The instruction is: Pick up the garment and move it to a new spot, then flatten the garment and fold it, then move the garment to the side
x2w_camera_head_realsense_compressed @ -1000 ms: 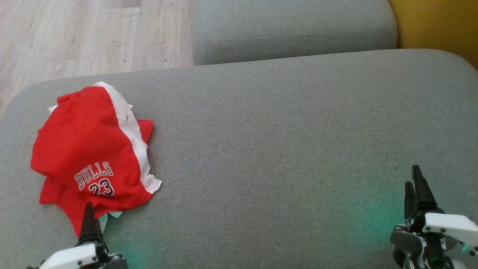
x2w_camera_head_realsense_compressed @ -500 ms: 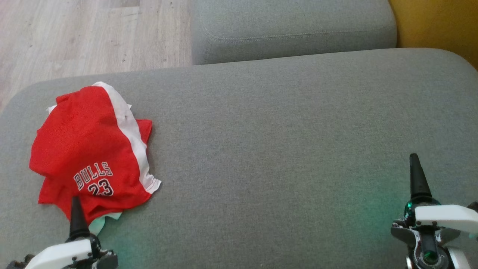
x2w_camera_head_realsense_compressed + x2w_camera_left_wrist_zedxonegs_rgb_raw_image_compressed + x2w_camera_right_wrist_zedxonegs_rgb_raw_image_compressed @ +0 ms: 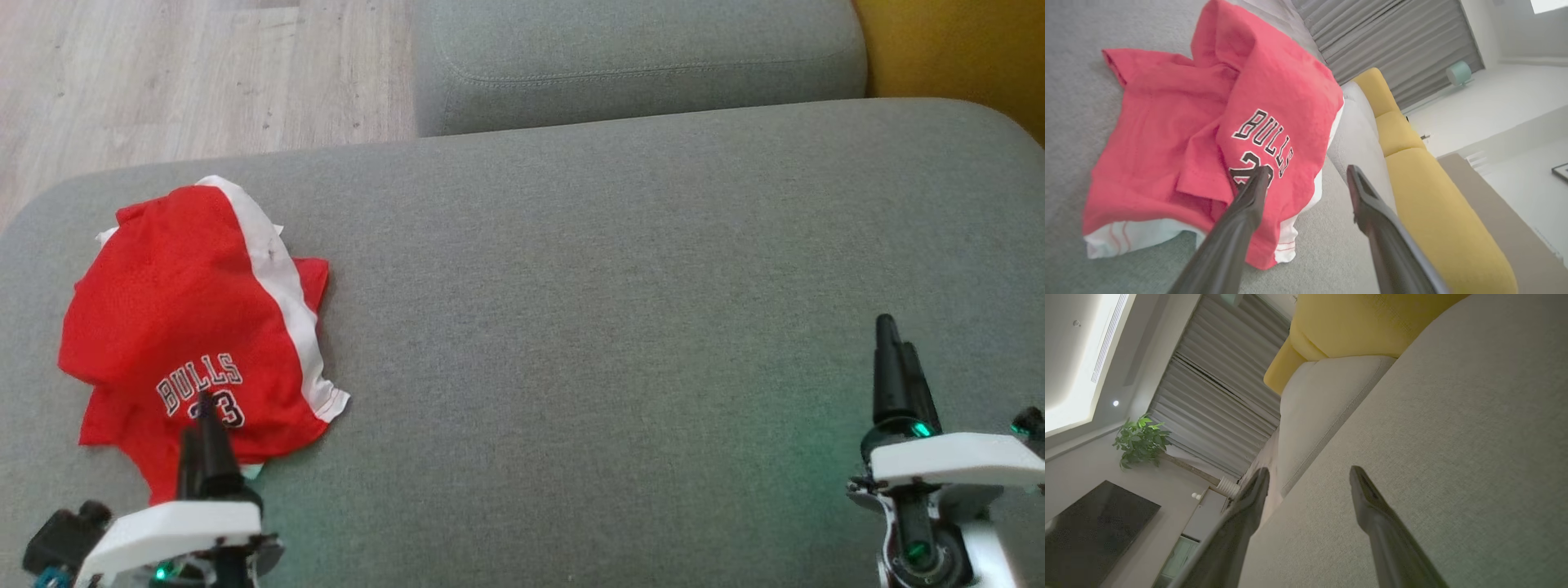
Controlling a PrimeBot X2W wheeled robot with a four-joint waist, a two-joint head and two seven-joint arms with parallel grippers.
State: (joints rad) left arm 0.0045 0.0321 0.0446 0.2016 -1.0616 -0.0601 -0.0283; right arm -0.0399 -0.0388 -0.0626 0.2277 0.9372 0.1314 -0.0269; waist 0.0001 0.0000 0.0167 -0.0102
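The garment [image 3: 180,327] is a crumpled red jersey with a white stripe and "BULLS 23" lettering, lying on the left part of the grey cushion [image 3: 571,310]. In the left wrist view the garment [image 3: 1180,134] is close ahead. My left gripper [image 3: 202,416] hovers over the garment's near edge, open, nothing between its fingers; in its own view the left gripper [image 3: 1308,173] has one fingertip over the printed number. My right gripper [image 3: 894,347] stands open and empty above bare cushion at the lower right, seen also as the right gripper [image 3: 1309,473] in its wrist view.
A second grey cushion [image 3: 637,57] lies behind the first. Wooden floor [image 3: 163,73] shows at the upper left, beyond the cushion's far edge. A yellow sofa part [image 3: 955,49] sits at the upper right.
Both grippers have moved forward and turned. The left one has come over the garment's near edge. The whole picture has shifted slightly. The garment lies as before.
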